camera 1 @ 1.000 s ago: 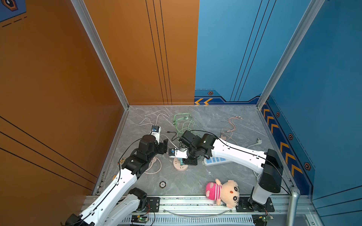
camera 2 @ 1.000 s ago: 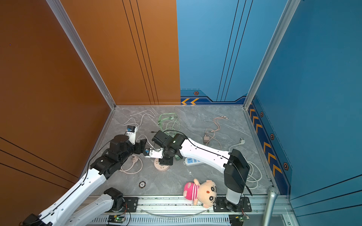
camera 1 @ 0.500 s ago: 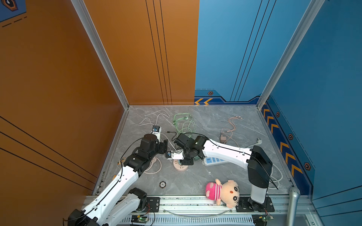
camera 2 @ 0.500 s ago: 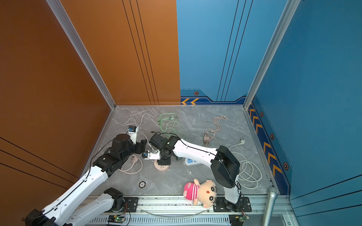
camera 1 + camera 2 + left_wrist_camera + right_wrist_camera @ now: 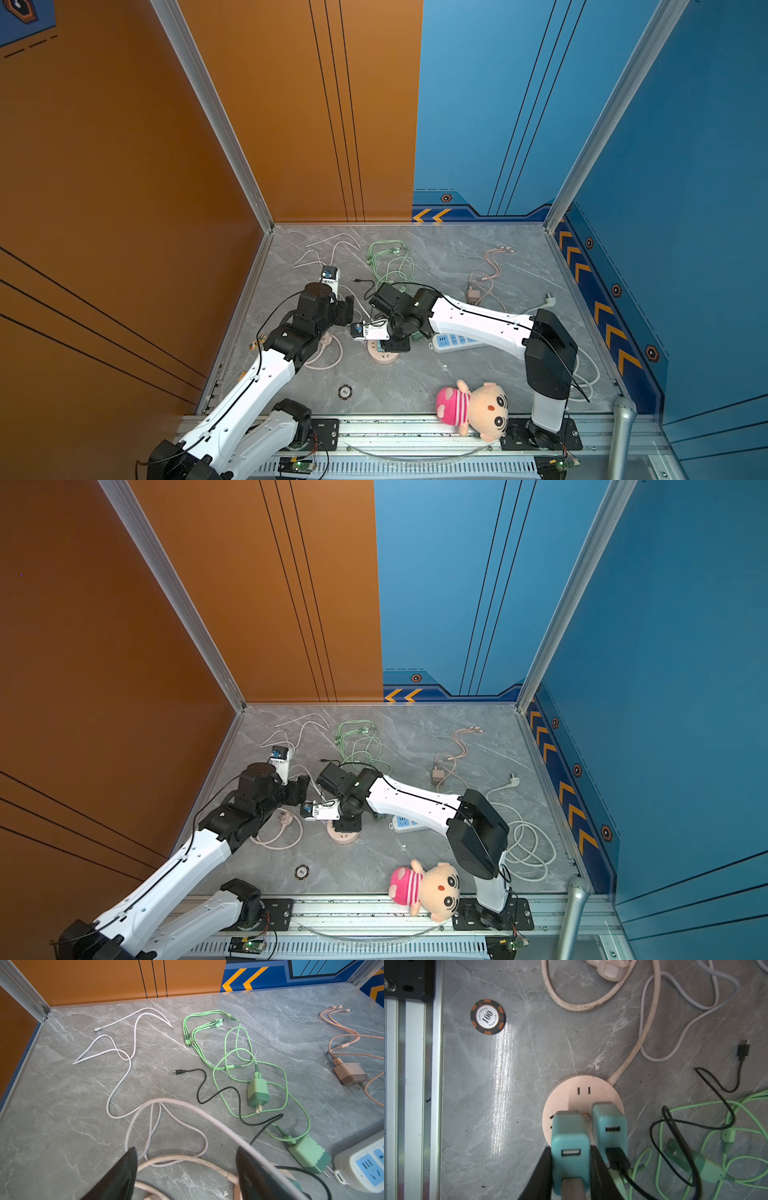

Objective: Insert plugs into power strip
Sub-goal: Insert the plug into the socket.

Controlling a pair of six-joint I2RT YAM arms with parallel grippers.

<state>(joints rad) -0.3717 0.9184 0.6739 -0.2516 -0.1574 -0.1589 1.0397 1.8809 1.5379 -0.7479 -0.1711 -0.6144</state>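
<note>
Grey marble table [image 5: 457, 386]. The right arm [image 5: 478, 320] reaches mid-table, with the left arm [image 5: 266, 374] alongside. The left gripper [image 5: 187, 1169] is released and empty over loose cords [image 5: 133, 1059].

- **Target:** the round pink power strip [image 5: 571, 1093] lies directly beneath the right gripper [image 5: 571, 1155].
- **Held plug:** the right gripper is clenched on a teal plug [image 5: 570, 1136]. The plug's long axis runs straight from the claw to the strip face, prong end toward the strip, USB port [image 5: 571, 1152] facing the wrist.
- **Neighbour:** a second teal plug [image 5: 609, 1124] is seated just beside it.
- **Prongs:** hidden, so I cannot tell whether they have entered.
- **Judgement:** the right arm is nearer; press along that axis.
- **Spare socket:** the two-slot socket [image 5: 584, 1090] is free.
</note>
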